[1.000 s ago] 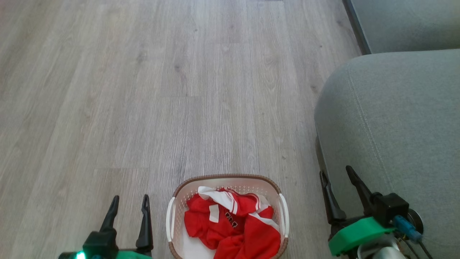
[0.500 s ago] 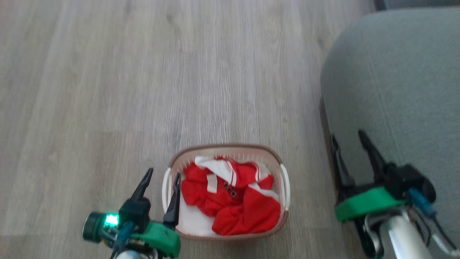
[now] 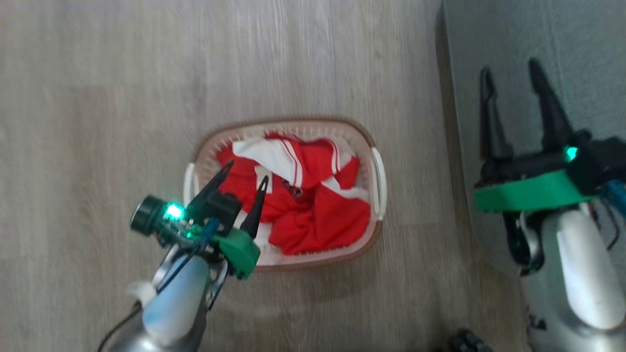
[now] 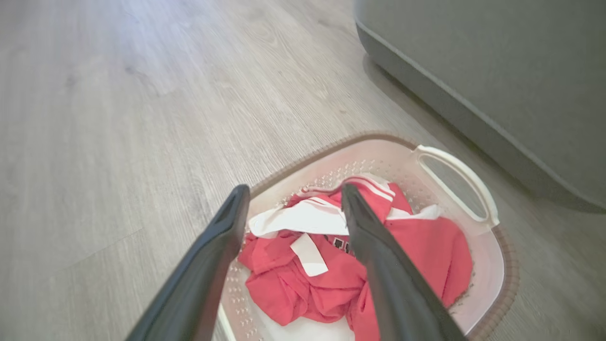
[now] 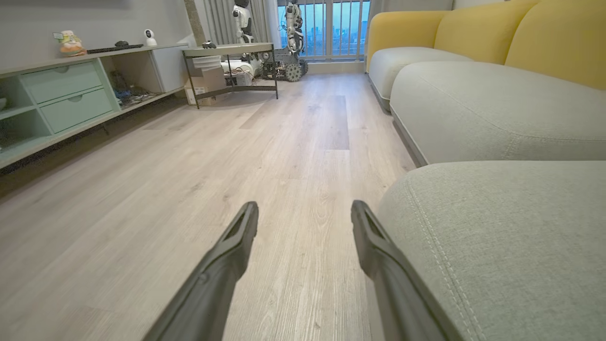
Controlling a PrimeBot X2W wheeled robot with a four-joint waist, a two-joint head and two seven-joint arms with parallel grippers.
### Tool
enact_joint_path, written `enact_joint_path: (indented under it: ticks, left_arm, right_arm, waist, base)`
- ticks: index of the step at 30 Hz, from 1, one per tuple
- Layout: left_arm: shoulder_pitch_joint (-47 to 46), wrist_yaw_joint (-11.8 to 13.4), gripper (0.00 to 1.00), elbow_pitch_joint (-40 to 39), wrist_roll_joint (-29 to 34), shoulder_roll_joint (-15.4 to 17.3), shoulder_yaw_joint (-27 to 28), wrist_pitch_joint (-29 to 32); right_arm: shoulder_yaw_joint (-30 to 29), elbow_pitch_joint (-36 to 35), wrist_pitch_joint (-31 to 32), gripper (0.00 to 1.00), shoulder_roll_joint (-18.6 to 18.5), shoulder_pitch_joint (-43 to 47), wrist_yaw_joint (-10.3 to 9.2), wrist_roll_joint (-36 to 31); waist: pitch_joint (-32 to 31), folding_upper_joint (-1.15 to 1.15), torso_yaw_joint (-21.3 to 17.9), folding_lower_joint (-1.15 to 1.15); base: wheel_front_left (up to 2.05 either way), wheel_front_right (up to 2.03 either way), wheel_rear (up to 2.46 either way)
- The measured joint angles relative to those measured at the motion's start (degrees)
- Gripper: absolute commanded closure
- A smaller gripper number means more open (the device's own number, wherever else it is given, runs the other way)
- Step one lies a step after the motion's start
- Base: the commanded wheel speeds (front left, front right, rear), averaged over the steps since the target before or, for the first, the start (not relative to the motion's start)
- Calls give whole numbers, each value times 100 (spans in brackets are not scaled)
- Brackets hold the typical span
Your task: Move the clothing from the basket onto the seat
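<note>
Head view tips down: camera, not stuff. Real change: left tool (image 3: 247, 172) swings in over basket (image 3: 313, 120), spread above clothing (image 3: 313, 215), pinching nothing. Clothing all in basket beside seat (image 3: 587, 34). Right tool (image 3: 510, 68) spread over seat edge. Grab looks next.

We hold our left arm (image 3: 171, 298) forward, its jaws spread wide, fingers (image 3: 257, 205) tilted toward the right. Our right arm (image 3: 582, 264) is out too, jaws parted and empty.
</note>
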Motion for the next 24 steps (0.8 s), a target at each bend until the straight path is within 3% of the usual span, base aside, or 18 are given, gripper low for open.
enact_joint_path:
  ticks: [16, 24]
  left_arm:
    - [-1810, -54, 0, 2091, 276, -33, -570, 0]
    - [-2276, 244, 0, 2566, 328, -24, -710, 0]
  right_arm:
    - [-78, -248, -15, 0, -19, -645, 0, 0]
    - [-67, -298, -15, 0, -20, -712, 0, 0]
  waist:
    - [1588, 0, -422, -1]
    - [1905, 0, -475, -2]
  base:
    - [0, 0, 0]
    - [0, 0, 0]
